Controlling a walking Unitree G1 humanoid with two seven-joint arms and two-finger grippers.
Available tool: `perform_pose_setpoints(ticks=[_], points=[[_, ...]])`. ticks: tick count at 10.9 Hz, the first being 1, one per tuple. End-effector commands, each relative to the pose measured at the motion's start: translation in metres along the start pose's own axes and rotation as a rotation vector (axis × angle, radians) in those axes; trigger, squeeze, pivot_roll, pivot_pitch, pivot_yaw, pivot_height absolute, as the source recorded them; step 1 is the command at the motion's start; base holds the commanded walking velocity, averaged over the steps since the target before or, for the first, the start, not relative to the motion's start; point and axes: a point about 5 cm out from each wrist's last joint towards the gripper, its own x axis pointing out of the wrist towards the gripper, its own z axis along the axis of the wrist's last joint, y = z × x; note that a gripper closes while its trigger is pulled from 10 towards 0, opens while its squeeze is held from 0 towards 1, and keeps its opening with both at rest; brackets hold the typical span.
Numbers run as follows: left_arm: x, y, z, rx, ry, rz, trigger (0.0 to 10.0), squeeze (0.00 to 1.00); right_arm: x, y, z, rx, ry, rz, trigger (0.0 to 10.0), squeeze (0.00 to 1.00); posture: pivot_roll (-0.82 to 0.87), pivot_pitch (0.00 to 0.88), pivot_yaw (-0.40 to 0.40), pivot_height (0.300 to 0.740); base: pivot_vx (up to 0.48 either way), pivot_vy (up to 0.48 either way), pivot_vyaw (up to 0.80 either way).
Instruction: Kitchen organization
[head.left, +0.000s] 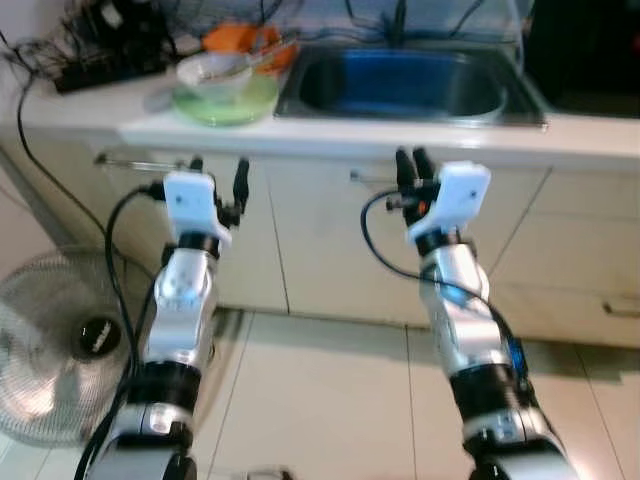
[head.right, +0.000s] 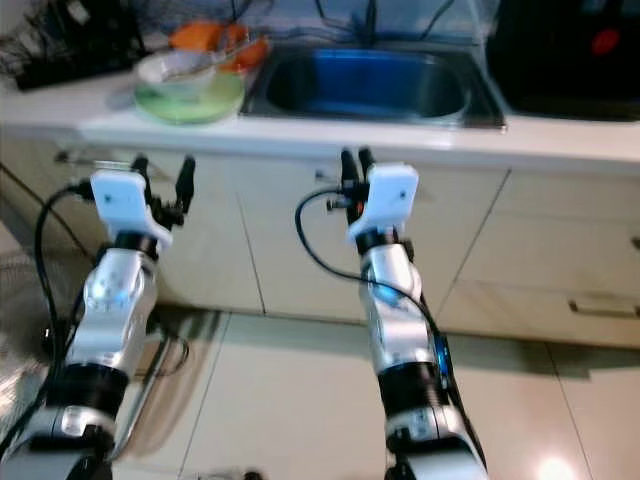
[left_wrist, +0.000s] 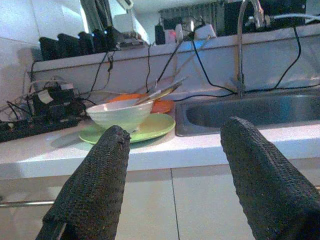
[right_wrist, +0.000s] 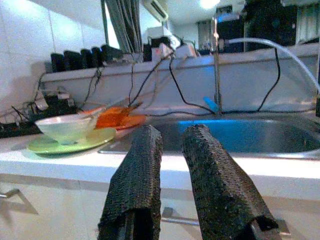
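A white bowl (head.left: 213, 73) with utensils in it sits on a light green plate (head.left: 228, 104), on the counter left of the steel sink (head.left: 405, 85). An orange plate (head.left: 250, 41) lies just behind them. Both arms are raised in front of the cabinet doors, with the grippers slightly above the counter's height. My left gripper (head.left: 219, 172) is open and empty, pointing towards the bowl (left_wrist: 120, 114) and green plate (left_wrist: 150, 127). My right gripper (head.left: 411, 166) is in front of the sink, its black fingers (right_wrist: 137, 170) nearly together with nothing between them.
Power strips and tangled cables (head.left: 100, 50) crowd the counter's back left. The faucet (left_wrist: 242, 45) rises behind the sink. A floor fan (head.left: 60, 340) stands low on the left. Cabinet handles (head.left: 130, 160) jut out under the counter. A dark appliance (head.left: 585, 50) stands right of the sink.
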Motion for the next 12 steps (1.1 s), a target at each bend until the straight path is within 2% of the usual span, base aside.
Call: perform_pose_setpoints(ticks=[1, 7, 9, 12], points=[[0.0031, -0.0046, 0.0043, -0.002, -0.005, -0.016, 10.0, 0.0, -0.0003, -0.0013, 0.0013, 0.004, 0.003, -0.005, 10.0, 0.0, 0.01, 0.0, 0.07, 0.74, 0.307, 0.0, 0.0], [0.007, -0.0054, 0.0089, 0.006, -0.008, -0.026, 10.0, 0.0, 0.0005, 0.0015, 0.0022, 0.012, 0.015, 0.003, 10.0, 0.0, 0.01, 0.007, 0.076, 0.74, 0.331, 0.0, 0.0], [0.0082, -0.0063, 0.0105, 0.008, -0.008, -0.028, 10.0, 0.0, 0.001, 0.0033, 0.0038, 0.007, 0.01, 0.008, 10.0, 0.0, 0.02, 0.017, 0.077, 0.74, 0.337, 0.0, 0.44], [0.009, -0.0068, 0.0118, 0.007, -0.01, -0.028, 10.0, 0.0, 0.0017, 0.0028, 0.0029, 0.02, 0.019, 0.004, 10.0, 0.0, 0.02, 0.021, 0.075, 0.74, 0.336, 0.0, 0.0]])
